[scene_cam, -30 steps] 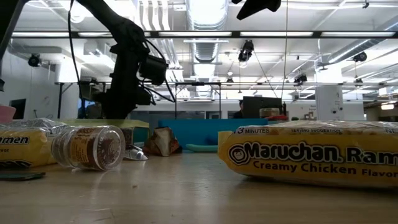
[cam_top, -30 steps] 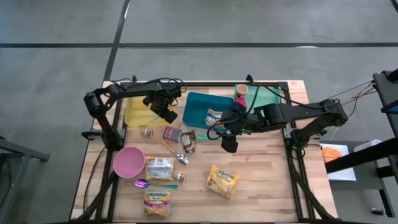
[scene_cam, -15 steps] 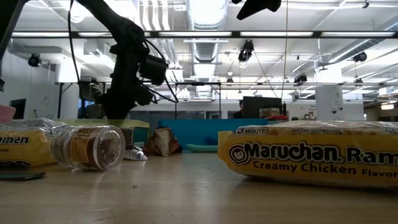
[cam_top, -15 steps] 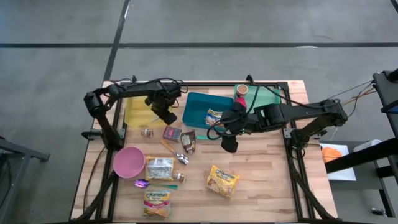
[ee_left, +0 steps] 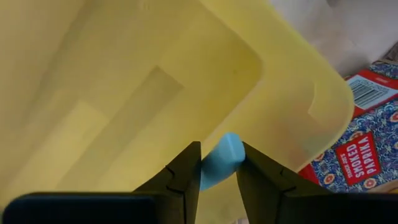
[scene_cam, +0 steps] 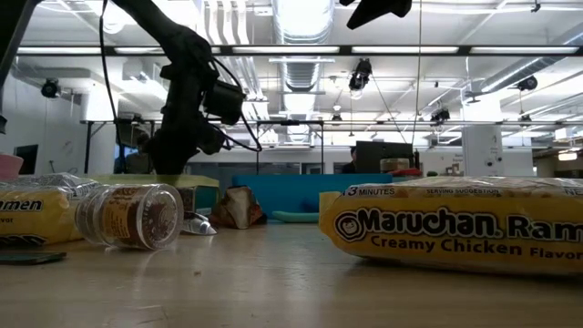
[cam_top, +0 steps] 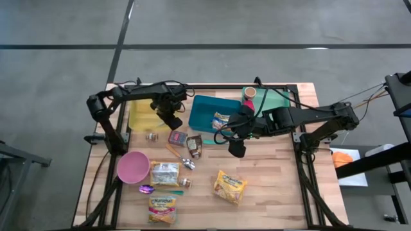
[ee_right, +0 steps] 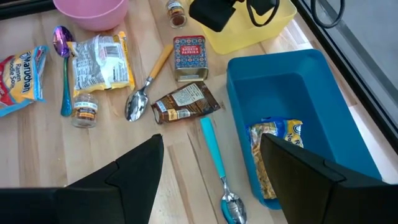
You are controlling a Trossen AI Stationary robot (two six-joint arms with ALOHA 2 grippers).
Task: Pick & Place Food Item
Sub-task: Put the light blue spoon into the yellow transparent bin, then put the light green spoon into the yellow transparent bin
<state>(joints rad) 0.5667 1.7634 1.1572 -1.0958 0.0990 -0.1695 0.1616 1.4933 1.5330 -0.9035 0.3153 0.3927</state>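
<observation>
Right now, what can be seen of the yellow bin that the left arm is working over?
The yellow bin is a shallow, smooth plastic tray with rounded corners, at the table's far left beside the blue bin. The left gripper points down over its corner, pinching a small light-blue object above the floor. A red-and-blue smoked paprika tin lies just outside its rim. Nothing else shows inside.

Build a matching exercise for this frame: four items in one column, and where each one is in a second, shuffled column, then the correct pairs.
Items:
1. light blue object
2. noodle packet
3. smoked paprika tin
4. pink bowl

Places:
A. inside the blue bin
B. on the wood beside the yellow bin's corner
C. between the left gripper's fingers, over the yellow bin
D. on the table near the left front, next to a ramen pack

Pairs: 1-C, 2-A, 3-B, 4-D
</observation>
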